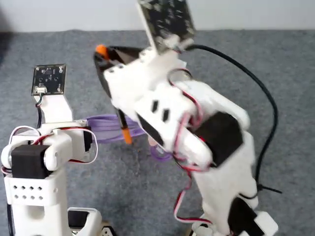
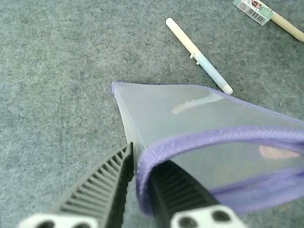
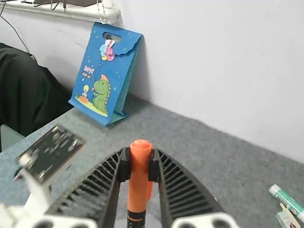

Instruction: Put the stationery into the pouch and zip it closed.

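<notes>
1. High view: purple pouch (image 1: 106,129) mid-worktop (image 1: 59,196); orange marker (image 1: 126,135) over it.
2. Left wrist view: left gripper (image 2: 142,159) pinches pouch (image 2: 199,123) rim; pale pen (image 2: 197,54) beyond; labelled pen (image 2: 266,14), barcode, print unreadable.
3. Right wrist view: right gripper (image 3: 139,154) clamps marker (image 3: 140,190); dinosaur gift bag (image 3: 105,71) against wall (image 3: 213,57).

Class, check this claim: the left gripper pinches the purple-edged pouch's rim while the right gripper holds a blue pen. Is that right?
Not quite. The pen in the right gripper is orange, not blue, as the right wrist view shows. The rest stands: the left gripper pinches the rim of the purple-edged pouch.
</notes>
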Available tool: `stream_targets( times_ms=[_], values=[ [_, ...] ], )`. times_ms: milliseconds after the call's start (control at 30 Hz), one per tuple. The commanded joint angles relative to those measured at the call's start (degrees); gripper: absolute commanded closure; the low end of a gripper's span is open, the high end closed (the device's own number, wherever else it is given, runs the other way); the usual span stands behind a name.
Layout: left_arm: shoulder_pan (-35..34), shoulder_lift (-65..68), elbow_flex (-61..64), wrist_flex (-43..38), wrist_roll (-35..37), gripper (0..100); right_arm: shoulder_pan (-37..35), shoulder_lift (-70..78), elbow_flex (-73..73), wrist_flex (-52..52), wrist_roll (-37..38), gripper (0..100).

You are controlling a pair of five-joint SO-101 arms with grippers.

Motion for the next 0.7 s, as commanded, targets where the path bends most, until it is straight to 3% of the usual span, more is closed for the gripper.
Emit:
stream_targets(
  times_ms=[0,233,667],
  values=[
    [0.09,0.35,-1.98,-0.09,0.7,99,-0.04,-4.7,-0.26,3.65,0.35,99.1],
    [0.26,0.62,-1.98,-0.09,0.7,99,0.57,-8.13,-0.26,5.23,0.7,99.1],
    [0.18,0.7,-1.8,-0.09,0.7,99,0.66,-17.8,-0.26,22.73,0.79,99.1]
  ],
)
